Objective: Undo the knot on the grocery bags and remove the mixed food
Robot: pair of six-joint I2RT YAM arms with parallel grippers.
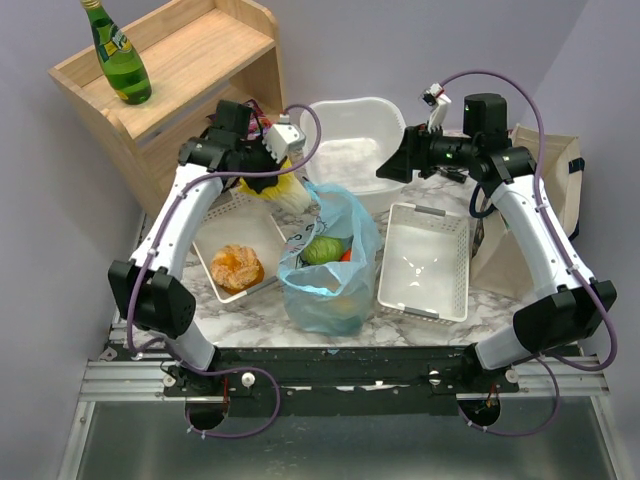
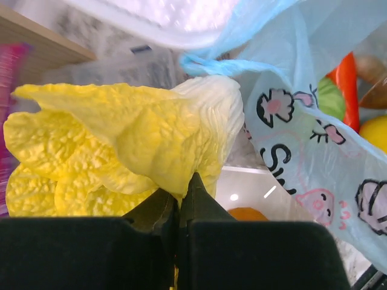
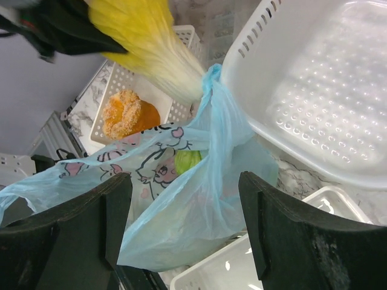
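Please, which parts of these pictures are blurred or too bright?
Left wrist view: the white basket at top is blown out and soft, the cabbage sharp. Right wrist view: the right claw is dark, almost featureless. Top view: evenly lit, sharp.

Two arms are picked out now, left arm (image 1: 185, 215) at centre left and right arm (image 1: 540, 240) at centre right: smooth white shells, broken up by bulky black joints (image 1: 160, 300). Thin purple cables (image 1: 318, 135) are looped alongside. Matte black left fingers (image 2: 78, 254) and right fingers (image 3: 296, 241) are seen, thick and blunt.
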